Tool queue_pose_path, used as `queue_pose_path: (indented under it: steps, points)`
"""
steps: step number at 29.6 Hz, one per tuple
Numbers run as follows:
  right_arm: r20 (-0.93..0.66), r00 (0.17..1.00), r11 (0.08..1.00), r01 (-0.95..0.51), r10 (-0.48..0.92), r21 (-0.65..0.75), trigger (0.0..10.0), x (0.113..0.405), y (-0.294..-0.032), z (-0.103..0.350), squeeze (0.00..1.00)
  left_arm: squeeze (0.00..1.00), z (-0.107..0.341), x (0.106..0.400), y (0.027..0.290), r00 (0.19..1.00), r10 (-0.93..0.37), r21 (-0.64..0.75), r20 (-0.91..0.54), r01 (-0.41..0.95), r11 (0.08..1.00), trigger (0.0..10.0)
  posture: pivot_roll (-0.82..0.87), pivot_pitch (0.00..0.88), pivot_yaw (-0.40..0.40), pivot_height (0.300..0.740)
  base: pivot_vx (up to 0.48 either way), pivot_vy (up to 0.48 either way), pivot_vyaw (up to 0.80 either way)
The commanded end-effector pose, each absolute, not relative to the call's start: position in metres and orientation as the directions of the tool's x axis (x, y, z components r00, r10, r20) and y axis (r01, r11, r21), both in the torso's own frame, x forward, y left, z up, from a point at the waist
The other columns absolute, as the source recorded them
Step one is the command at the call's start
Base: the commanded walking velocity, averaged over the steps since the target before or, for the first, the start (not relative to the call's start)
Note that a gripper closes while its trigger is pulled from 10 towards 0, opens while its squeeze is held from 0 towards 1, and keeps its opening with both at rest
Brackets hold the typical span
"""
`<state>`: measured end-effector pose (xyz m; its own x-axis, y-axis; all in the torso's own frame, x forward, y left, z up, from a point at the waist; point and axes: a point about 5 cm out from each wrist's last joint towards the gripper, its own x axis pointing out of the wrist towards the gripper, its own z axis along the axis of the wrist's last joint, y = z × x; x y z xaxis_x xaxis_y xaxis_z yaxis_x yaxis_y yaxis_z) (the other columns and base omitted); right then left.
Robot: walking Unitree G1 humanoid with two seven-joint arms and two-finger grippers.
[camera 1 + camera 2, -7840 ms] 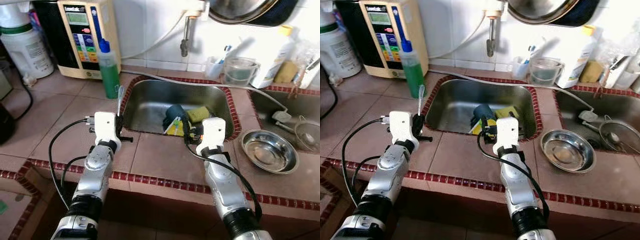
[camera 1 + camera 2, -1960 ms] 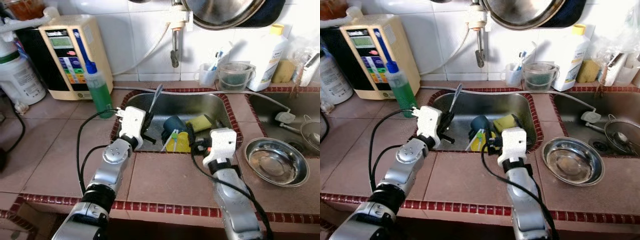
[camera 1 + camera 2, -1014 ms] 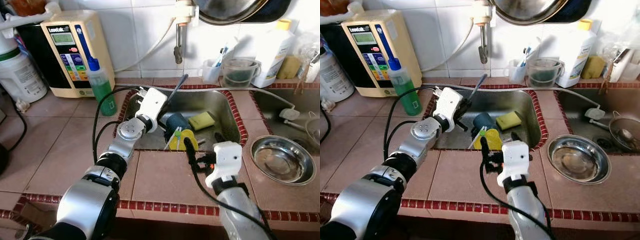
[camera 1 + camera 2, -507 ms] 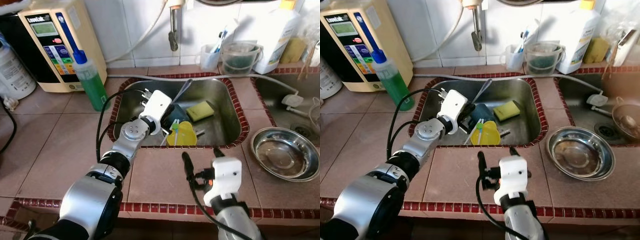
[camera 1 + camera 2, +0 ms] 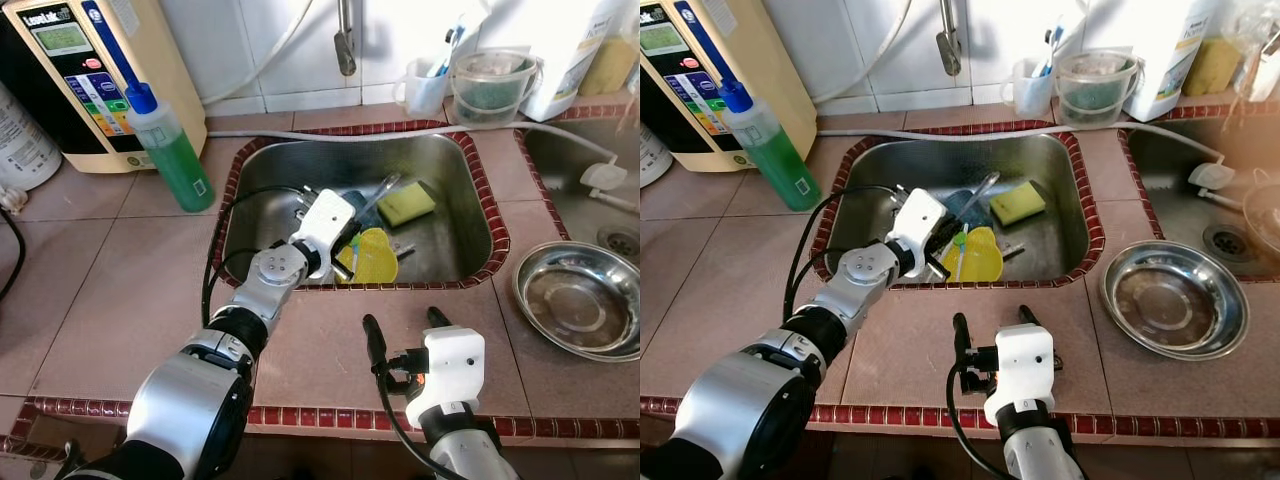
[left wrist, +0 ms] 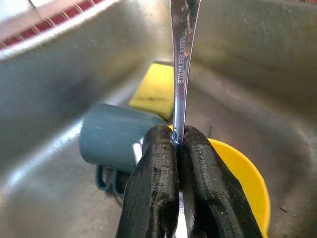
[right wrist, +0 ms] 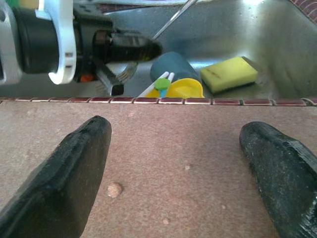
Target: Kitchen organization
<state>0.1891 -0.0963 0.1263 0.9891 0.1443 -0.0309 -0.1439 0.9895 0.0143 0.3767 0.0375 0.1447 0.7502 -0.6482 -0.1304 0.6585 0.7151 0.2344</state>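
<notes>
The left gripper (image 6: 177,141) reaches down into the steel sink (image 5: 455,170), its black fingers pinched tight on the handle of a metal utensil (image 6: 184,54) that slants up toward the back wall of the basin. Just beyond the fingertips lie a grey-blue mug (image 6: 116,139) on its side, a yellow plastic cup (image 5: 375,258) beside it, and a yellow sponge (image 5: 405,204) further back. The right gripper (image 7: 181,166) hovers over the tiled counter (image 5: 110,290) in front of the sink, fingers spread wide with nothing between them. A green soap bottle (image 5: 168,150) stands left of the sink by a beige water appliance (image 5: 75,75). An empty steel bowl (image 5: 583,299) sits on the counter to the right. A clear pitcher (image 5: 488,85) stands at the back wall.
</notes>
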Motion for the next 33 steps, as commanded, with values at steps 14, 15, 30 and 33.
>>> queue_pose_path:
  steps: [14, 15, 30, 33]
  points:
    - [-0.032, 0.989, 0.988, -0.145, 0.147, 0.047, 10.0, 0.187, -0.087, 0.128, 0.00, 1.00, 0.140, 0.378, 0.045, 0.740, -0.651, 0.145, -0.170, 0.672, 0.726, 10.0, -0.39, 0.178, 0.199, 0.740, 0.000, 0.000, 0.00]
    - [-0.031, 0.989, 0.988, -0.145, 0.147, 0.047, 10.0, 0.187, -0.087, 0.128, 0.00, 1.00, 0.140, 0.378, 0.045, 0.739, -0.653, 0.138, -0.169, 0.673, 0.726, 10.0, -0.39, 0.175, 0.198, 0.740, 0.000, 0.000, 0.00]
    - [-0.013, 0.988, 0.986, -0.156, 0.157, 0.051, 10.0, 0.196, -0.084, 0.129, 0.00, 1.00, 0.146, 0.382, 0.054, 0.752, -0.641, 0.121, -0.154, 0.658, 0.743, 10.0, -0.35, 0.156, 0.191, 0.740, 0.000, 0.000, 0.00]
    - [0.004, 0.989, 0.987, -0.151, 0.151, 0.049, 10.0, 0.202, -0.086, 0.130, 0.00, 1.00, 0.148, 0.384, 0.056, 0.759, -0.636, 0.115, -0.139, 0.650, 0.751, 10.0, -0.34, 0.143, 0.187, 0.740, 0.000, 0.000, 0.00]
